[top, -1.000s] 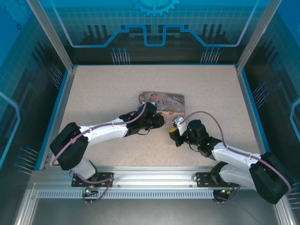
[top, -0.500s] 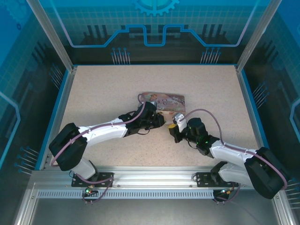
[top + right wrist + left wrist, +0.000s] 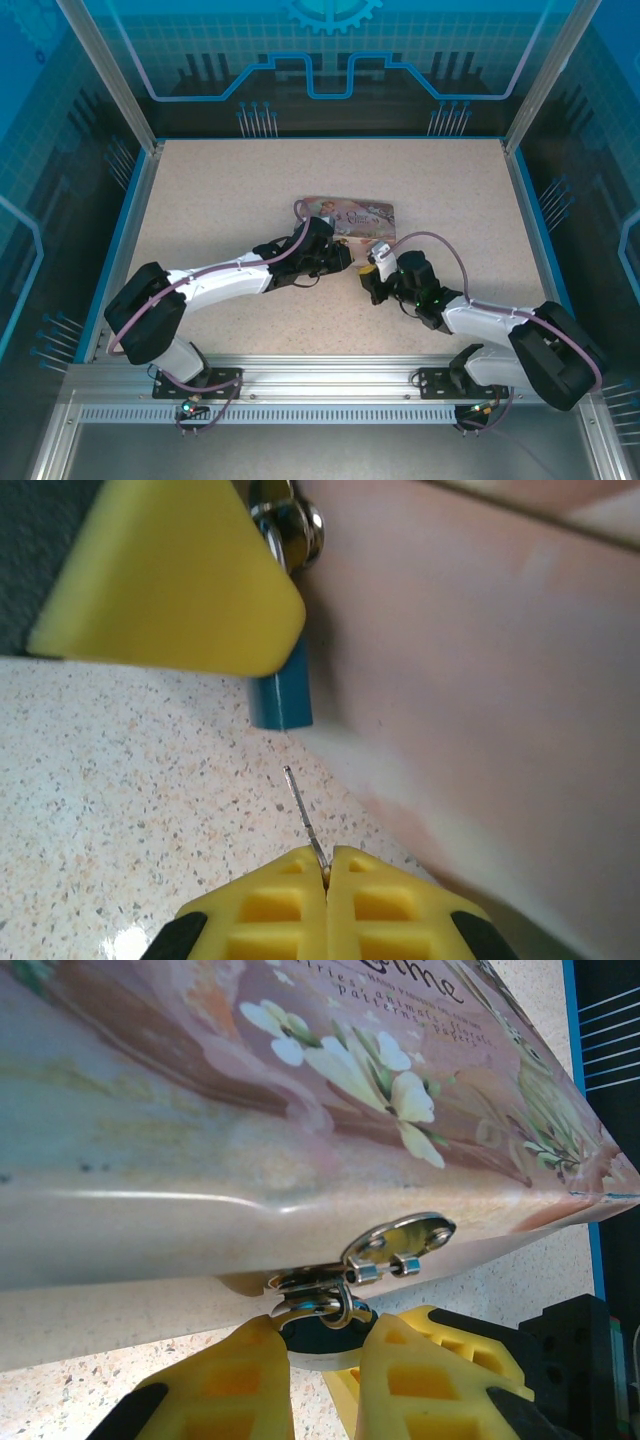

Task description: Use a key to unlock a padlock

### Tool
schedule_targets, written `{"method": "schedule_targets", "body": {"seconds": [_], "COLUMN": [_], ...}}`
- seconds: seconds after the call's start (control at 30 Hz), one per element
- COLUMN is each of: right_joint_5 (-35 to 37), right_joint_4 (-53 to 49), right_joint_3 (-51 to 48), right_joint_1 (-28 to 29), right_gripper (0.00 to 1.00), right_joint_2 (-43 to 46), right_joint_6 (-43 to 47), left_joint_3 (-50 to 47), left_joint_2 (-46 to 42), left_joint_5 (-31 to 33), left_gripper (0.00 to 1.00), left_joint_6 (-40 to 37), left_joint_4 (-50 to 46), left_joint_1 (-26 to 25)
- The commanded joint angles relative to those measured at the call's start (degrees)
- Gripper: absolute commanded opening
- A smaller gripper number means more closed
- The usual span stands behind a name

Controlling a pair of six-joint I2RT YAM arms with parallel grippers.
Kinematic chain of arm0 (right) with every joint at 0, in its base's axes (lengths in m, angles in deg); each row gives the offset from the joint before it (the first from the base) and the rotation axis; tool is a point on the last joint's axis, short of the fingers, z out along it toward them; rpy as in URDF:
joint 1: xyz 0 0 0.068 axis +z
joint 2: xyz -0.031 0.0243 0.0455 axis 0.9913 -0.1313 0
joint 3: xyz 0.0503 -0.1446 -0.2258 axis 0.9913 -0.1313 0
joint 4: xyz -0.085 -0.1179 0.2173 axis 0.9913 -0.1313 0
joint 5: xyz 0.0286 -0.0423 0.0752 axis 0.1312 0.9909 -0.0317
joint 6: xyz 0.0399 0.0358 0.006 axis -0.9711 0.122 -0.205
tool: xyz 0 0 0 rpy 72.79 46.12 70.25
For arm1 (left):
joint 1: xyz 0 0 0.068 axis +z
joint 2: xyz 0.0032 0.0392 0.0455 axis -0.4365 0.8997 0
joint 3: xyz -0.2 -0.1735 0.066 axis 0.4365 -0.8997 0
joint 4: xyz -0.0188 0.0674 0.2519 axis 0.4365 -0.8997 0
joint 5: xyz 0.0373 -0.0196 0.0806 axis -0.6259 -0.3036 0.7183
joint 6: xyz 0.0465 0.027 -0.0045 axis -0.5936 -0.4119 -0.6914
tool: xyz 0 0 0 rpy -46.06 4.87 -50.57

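The blue-bodied padlock [image 3: 280, 695], hanging from the pink tin's [image 3: 300, 1110] hasp [image 3: 400, 1245], is clamped between the narrowly parted fingers of the left gripper [image 3: 327, 1328]. The thin key [image 3: 303, 815] is pinched in the fully closed right gripper [image 3: 327, 858], its tip just short of the padlock ahead.

The left arm [image 3: 225, 278] and right arm [image 3: 480, 318] lie low, reaching inward with their tips close. The left gripper [image 3: 325, 1335] holds its fingers [image 3: 240, 1370] slightly apart. The right gripper [image 3: 327, 868] has its fingers [image 3: 270, 905] pressed together.

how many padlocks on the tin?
1: the padlock hangs at the hasp on the tin, between the fingers of the left gripper. Tin's far side is hidden.
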Motion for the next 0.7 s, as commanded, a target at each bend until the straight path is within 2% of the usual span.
{"method": "schedule_targets", "body": {"seconds": [0.0, 0.43, 0.67], "right_joint_5": [0.0, -1.5, -2.2], "right_joint_4": [2.2, 3.1, 5.1], "right_joint_3": [1.5, 0.6, 1.1], "right_joint_1": [-0.7, -1.3, -1.3], "right_gripper": [0.0, 0.0, 0.0], "right_joint_2": [0.8, 3.8, 1.3], "right_joint_6": [-0.6, -2.0, -2.6], "left_joint_3": [1.8, 1.4, 1.2], "left_joint_2": [-2.6, -2.6, -2.6], "left_joint_5": [-0.5, -0.6, -1.4], "left_gripper": [0.0, 0.0, 0.0], "left_joint_6": [0.6, 0.8, 1.7], "left_joint_4": [2.5, 3.0, 4.2], "left_joint_1": [0.3, 0.3, 0.3]}}
